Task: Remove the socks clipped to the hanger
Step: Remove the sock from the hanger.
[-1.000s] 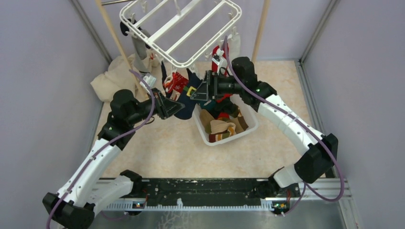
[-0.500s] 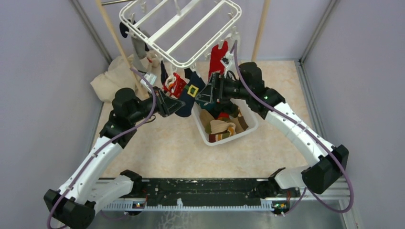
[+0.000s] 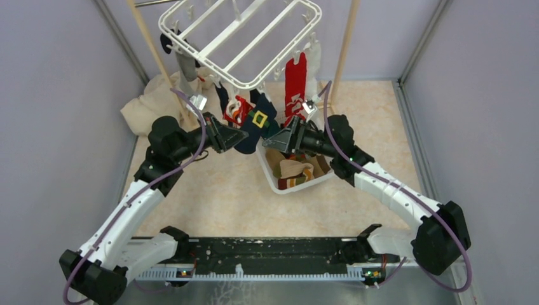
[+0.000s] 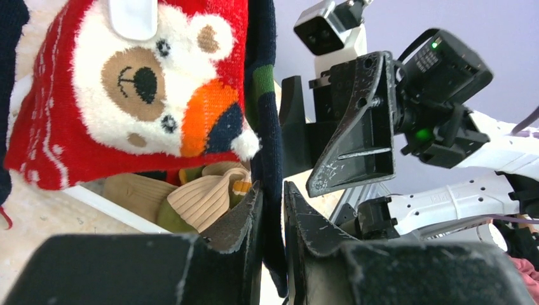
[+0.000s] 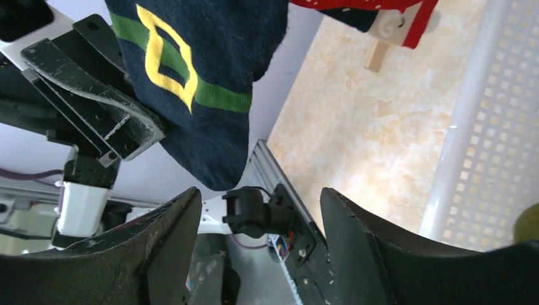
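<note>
The white hanger (image 3: 241, 38) hangs at the top with socks clipped below it. A navy sock with a green band and yellow buckle (image 3: 257, 121) hangs at the middle. My left gripper (image 3: 238, 136) is shut on its lower edge; in the left wrist view the navy fabric (image 4: 269, 127) runs between my closed pads (image 4: 272, 194). A red bear sock (image 4: 127, 82) hangs just left of it. A long red sock (image 3: 295, 82) hangs to the right. My right gripper (image 3: 277, 136) is open and empty just right of the navy sock (image 5: 197, 70), jaws wide (image 5: 260, 200).
A white slatted basket (image 3: 330, 170) with several loose socks stands under the right gripper; its wall shows in the right wrist view (image 5: 489, 127). Two wooden poles (image 3: 346, 38) rise behind. A beige cloth heap (image 3: 149, 105) lies at back left. A grey sock (image 3: 184, 63) hangs at the hanger's left.
My right arm has drawn back and down from the hanger towards the basket, uncovering the long red sock. My left gripper has stayed on the navy sock.
</note>
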### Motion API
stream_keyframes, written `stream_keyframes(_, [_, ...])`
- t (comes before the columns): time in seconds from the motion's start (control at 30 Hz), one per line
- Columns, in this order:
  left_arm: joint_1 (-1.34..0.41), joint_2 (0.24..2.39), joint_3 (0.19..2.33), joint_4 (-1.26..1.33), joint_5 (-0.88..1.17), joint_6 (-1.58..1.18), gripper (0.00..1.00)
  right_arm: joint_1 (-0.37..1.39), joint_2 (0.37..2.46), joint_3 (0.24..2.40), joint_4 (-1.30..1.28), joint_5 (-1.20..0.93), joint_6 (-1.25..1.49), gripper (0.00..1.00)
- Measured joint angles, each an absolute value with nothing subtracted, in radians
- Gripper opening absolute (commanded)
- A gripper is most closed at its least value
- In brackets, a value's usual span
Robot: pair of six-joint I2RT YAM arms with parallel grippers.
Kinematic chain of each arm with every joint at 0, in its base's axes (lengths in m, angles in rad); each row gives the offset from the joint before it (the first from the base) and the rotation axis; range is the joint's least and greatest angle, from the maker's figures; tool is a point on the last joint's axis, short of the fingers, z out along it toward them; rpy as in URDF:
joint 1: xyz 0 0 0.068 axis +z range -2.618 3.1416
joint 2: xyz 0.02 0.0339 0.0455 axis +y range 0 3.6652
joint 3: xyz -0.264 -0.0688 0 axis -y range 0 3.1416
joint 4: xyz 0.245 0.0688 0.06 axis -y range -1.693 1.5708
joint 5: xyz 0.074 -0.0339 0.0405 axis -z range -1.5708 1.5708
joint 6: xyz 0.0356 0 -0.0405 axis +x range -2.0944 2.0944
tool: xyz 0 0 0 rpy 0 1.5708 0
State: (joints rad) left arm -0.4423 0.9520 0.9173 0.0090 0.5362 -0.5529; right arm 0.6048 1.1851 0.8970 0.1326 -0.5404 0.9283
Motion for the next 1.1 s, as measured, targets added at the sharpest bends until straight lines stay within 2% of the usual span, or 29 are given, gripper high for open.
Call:
stream_keyframes(0.17, [-0.442, 0.952, 0.902, 0.041, 0.542, -0.565, 0.23, 0.605, 1.183, 0.793, 0.355, -0.554, 1.05, 0.68])
stream_keyframes(0.4, [-0.442, 0.952, 0.867, 0.064, 0.545, -0.588, 0.23, 0.604, 1.203, 0.759, 0.588, -0.573, 1.155, 0.68])
stream_keyframes(1.1, [-0.442, 0.945, 0.843, 0.15, 0.581, -0.659, 0.24, 0.606, 1.304, 0.744, 0.72, -0.573, 1.209, 0.66])
